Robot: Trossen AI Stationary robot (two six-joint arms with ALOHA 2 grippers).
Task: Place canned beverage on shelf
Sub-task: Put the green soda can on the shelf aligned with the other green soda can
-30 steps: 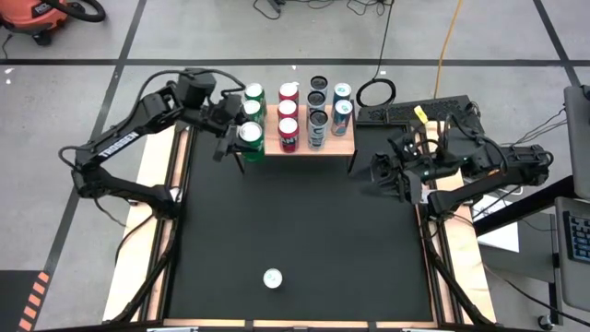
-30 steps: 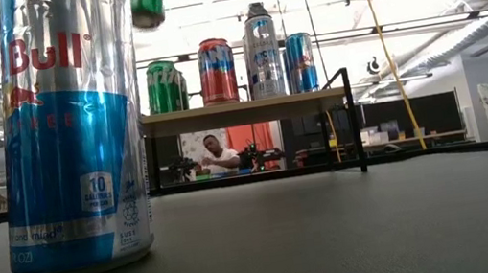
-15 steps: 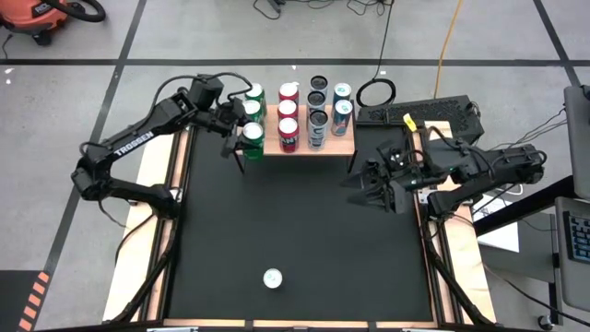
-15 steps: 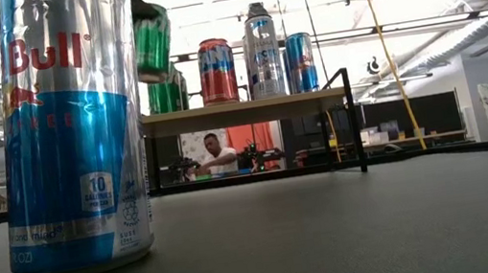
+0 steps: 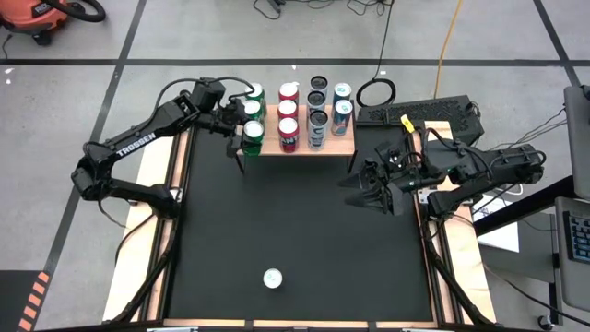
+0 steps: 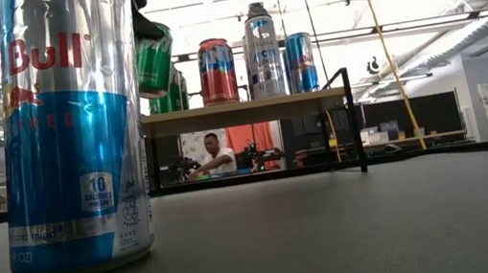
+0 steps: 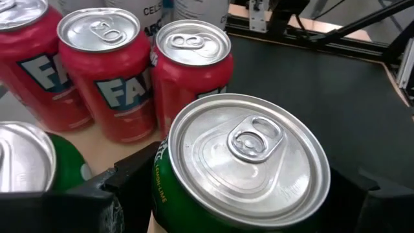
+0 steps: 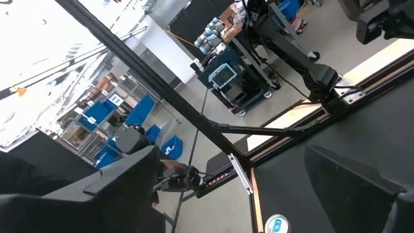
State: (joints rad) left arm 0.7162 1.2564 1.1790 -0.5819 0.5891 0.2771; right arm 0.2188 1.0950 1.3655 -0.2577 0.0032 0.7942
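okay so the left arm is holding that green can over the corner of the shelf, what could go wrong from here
1. The green can in the left claw looks tilted in the low view; released like that, it may topple.
2. It hangs at the front left corner of the shelf, so set down too far out it could fall off the edge.
3. The red Fanta cans and other green cans stand very near, so lowering it might knock them.

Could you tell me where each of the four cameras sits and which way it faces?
High view: overhead, straight down; both arms, left gripper, right gripper.
Low view: tabletop height, level across to the shelf.
Left wrist view: above its held green can.
Right wrist view: across the table's edge into the room.
Shared: green can, high and left wrist.
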